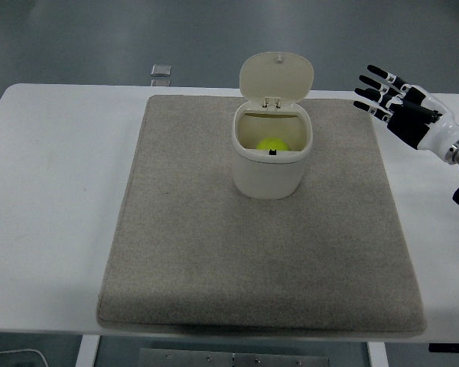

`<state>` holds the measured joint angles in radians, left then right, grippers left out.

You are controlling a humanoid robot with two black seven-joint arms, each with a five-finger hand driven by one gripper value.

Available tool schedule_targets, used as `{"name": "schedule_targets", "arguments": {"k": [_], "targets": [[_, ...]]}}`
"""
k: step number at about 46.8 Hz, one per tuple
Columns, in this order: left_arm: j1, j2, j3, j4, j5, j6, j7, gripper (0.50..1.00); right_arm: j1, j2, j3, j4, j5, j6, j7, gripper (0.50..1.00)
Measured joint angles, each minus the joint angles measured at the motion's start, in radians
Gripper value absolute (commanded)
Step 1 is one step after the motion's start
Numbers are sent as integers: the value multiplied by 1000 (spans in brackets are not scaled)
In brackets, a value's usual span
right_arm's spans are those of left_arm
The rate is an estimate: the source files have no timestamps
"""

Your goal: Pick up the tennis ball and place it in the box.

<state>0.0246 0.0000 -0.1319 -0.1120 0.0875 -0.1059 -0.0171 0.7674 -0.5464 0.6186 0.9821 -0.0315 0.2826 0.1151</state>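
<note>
A yellow-green tennis ball (271,144) lies inside a cream box (270,170) whose hinged lid (276,76) stands open at the back. The box sits on a grey mat (183,237) in the middle of the white table (53,199). My right hand (390,99) is at the right edge, off to the right of the box and apart from it, with its fingers spread and holding nothing. My left arm is not in view.
A small clear square object (161,71) lies on the floor beyond the table's far edge. The mat covers most of the table's middle, with bare white table on both sides.
</note>
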Motion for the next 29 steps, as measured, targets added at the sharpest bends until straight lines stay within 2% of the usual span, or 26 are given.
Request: {"name": "schedule_targets", "arguments": {"k": [10,29], "targets": [[0,0,0,0,0,0,0,992,-2,3,1,-2,23,-25,3,907],[0,0,0,0,0,0,-1,992,-2,2,2,-2,17,-15,12,907]]}}
